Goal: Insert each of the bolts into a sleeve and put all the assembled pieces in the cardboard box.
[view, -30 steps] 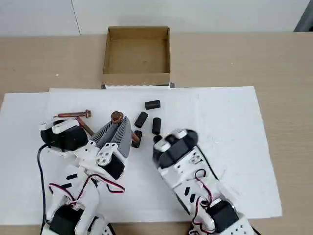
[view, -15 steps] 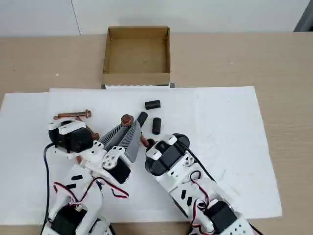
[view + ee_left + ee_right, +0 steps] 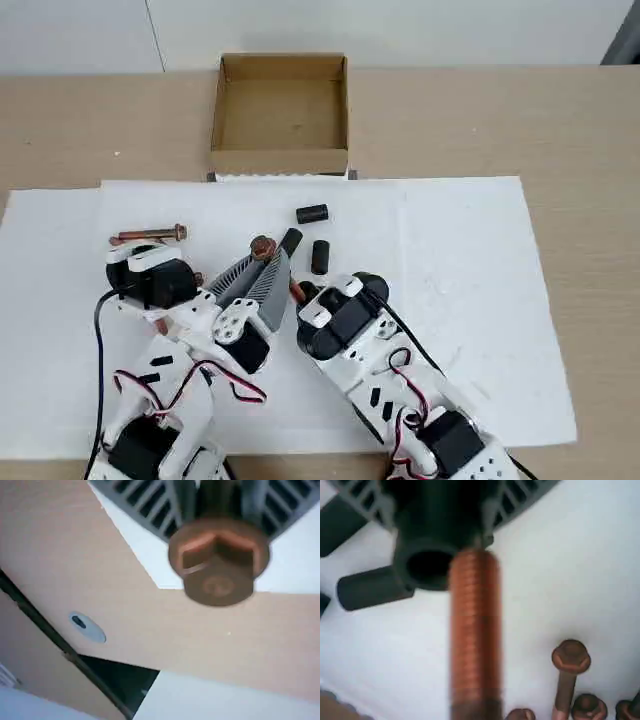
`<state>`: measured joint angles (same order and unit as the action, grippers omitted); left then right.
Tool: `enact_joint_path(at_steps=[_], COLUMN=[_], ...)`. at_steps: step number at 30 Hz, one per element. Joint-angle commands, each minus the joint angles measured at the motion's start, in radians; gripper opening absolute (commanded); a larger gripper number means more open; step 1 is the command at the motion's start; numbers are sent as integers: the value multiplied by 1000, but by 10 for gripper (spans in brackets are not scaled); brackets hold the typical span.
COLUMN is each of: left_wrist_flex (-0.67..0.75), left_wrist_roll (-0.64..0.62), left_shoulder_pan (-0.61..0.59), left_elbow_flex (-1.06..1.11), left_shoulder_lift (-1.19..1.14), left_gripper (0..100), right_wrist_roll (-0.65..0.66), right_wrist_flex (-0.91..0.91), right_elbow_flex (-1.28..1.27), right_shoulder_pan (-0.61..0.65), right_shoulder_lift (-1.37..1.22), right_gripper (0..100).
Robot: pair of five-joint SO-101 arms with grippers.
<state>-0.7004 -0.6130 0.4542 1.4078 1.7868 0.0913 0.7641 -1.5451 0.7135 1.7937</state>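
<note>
Table (image 3: 560, 120) covered at near side by white sheet (image 3: 470, 300). Open cardboard box (image 3: 281, 160) set at sheet's far edge, left of middle. Near sheet's middle, left gripper (image 3: 265, 258) seen with jaws clamped on held bolt (image 3: 218, 562), head pointed outward. Jaws of right gripper (image 3: 440, 505) closed round black sleeve (image 3: 427, 562); held bolt's threaded end seen at sleeve's rim, beside bore. Loose bolt (image 3: 150, 234) laid toward sheet's left edge. First loose sleeve (image 3: 312, 213) and second loose sleeve (image 3: 320, 256) laid between grippers and box.

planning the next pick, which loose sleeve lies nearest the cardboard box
The sleeve lying parallel to the cardboard box front; the other two lie farther from it.
</note>
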Motion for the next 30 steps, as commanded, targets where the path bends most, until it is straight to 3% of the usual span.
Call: enact_joint_path(at_steps=[1,16,21,30], left_wrist_flex=[84,135,130,-89], left_wrist_roll=[0,3,83,155], left_shoulder_pan=[-6,-6,23,198], left_elbow_flex=[7,99,116,110], left_shoulder_lift=[3,5,5,5], left_gripper=[6,6,6,6], right_wrist_roll=[11,57,57,55], right_wrist_flex=[-24,-30,-31,-31], right_elbow_flex=[40,41,41,48], right_shoulder_pan=[7,8,8,7], right_shoulder_lift=[12,12,12,12], right_gripper=[2,2,2,2])
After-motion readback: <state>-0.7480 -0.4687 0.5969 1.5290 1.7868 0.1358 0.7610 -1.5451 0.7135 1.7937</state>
